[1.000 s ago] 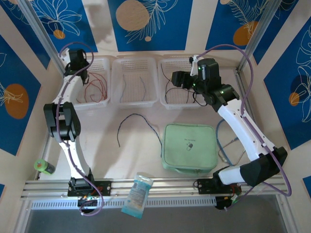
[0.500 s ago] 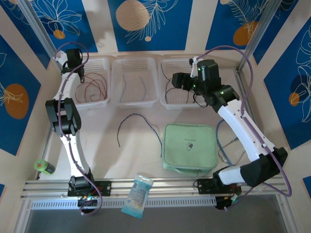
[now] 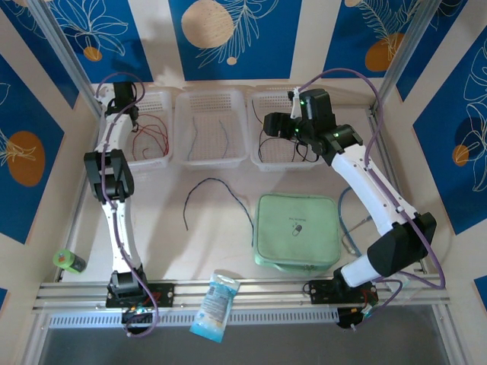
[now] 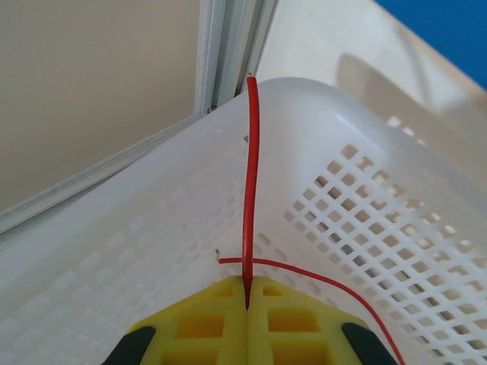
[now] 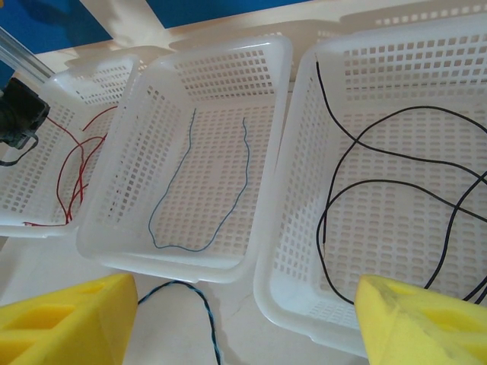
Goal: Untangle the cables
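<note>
1. Cables (image 3: 214,180): one dark length lies loose on the desk (image 3: 160,228), arched between the baskets and the green pouch (image 3: 297,232). The right wrist view suggests a dark and a blue strand twisted together, though I cannot confirm this.
2. Red cables (image 3: 156,137): in the left basket (image 3: 163,97). One of them rises from the basket's far corner, pinched at its end, so it is not yet released.
3. Blue-grey cable (image 5: 183,249): lies alone in the middle basket (image 3: 211,93), in an open loop with no crossings.
4. Black cables (image 5: 325,220): in the right basket (image 3: 289,166). They are separated by colour, but they cross one another in loose curves.
5. Left gripper (image 4: 248,283): closed tight on the red cable, pads meeting around it, above the left basket's far-left corner.
6. Right gripper (image 5: 243,319): jaws wide apart and holding nothing. It hangs over the near-left part of the right basket and faces the baskets.
7. Judgement on progress: the work is well advanced, with three colours sorted into three baskets.
8. Outstanding: release the held red cable into its basket, then separate the loose length on the desk and file it by colour.
</note>
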Controlling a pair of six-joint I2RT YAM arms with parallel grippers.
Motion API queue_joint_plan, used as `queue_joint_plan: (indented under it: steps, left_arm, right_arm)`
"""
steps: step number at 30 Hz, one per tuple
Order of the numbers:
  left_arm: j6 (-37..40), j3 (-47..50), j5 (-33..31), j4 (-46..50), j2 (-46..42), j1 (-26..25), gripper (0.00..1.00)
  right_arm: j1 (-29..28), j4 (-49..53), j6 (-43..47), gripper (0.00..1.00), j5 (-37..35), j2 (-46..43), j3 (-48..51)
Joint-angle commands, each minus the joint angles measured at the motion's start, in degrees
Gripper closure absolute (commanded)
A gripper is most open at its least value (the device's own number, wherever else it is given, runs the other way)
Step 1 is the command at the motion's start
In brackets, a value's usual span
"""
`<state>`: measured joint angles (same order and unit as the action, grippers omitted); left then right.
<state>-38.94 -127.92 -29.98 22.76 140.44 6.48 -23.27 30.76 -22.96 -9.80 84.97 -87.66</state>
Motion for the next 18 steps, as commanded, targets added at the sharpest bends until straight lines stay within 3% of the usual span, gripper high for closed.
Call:
queue_joint_plan:
  steps: [1,10,16,18]
  left_arm:
    - [0.56,-2.04,-5.74,4.53,-0.04,0.02,1.00]
    - [3.04,10.23,-18.16,-3.46,-8.27,-0.53,1.00]
    - [4.05,12.84,-14.01,-5.00,-8.45,-1.00,1.00]
    - [4.12,13.73,-9.51,-6.07,-8.07,-1.20,1.00]
  right_arm:
    - [0.32,0.79,0.13,0.24,1.41,-1.71,-0.15]
    - [0.16,0.32,-1.23,0.24,1.67,-2.21,1.11]
    - [0.06,0.35,-1.25,0.24,1.81,-2.16,1.06]
    - [0.06,0.35,-1.07,0.24,1.63,-2.25,1.13]
